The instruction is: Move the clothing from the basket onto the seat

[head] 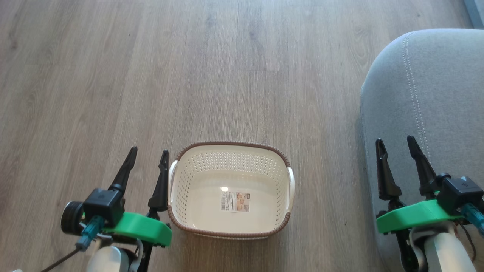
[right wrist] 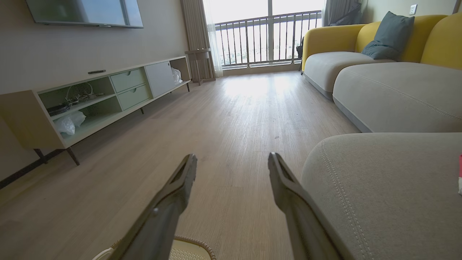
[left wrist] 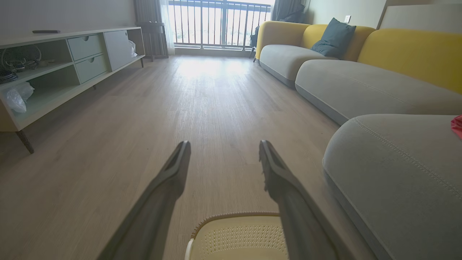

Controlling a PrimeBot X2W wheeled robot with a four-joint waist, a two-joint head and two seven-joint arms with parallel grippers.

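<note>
Nearest: left gripper [head: 149, 152] hangs low over the floor [head: 189, 75], its inner finger just beside the basket's left handle. Fingers spread, nothing between them. Right gripper [head: 394, 139] likewise parted and empty, over the front edge of the seat [head: 435, 94]. Both point forward in a neutral pose. Judgement: parked, not reaching.

Basket [head: 230, 144] sits upright on the floor between the two arms, well apart from the seat. Inside is bare, with no fabric on its floor or walls. A label sticker [head: 235, 201] lies flat near the middle of its floor. It shows what looks like a barcode block on the left and a small picture on the right. The print is too small to read and no brand can be made out. A bright light spot sits just above the sticker.

Clothing [left wrist: 457, 126]: a red sliver at the far right edge of the left wrist view, resting on top of the seat cushion. Too little of it shows to tell how many pieces there are.

Judgement: empty basket plus red fabric on the cushion suggests the transfer is done or nearly so.

Further off: more grey sofa sections with yellow backs and a teal cushion [right wrist: 389, 36]. Opposite, a low open cabinet [right wrist: 108, 94] stands under a wall screen [right wrist: 83, 12]. Farthest, a railed balcony window [right wrist: 267, 36].
</note>
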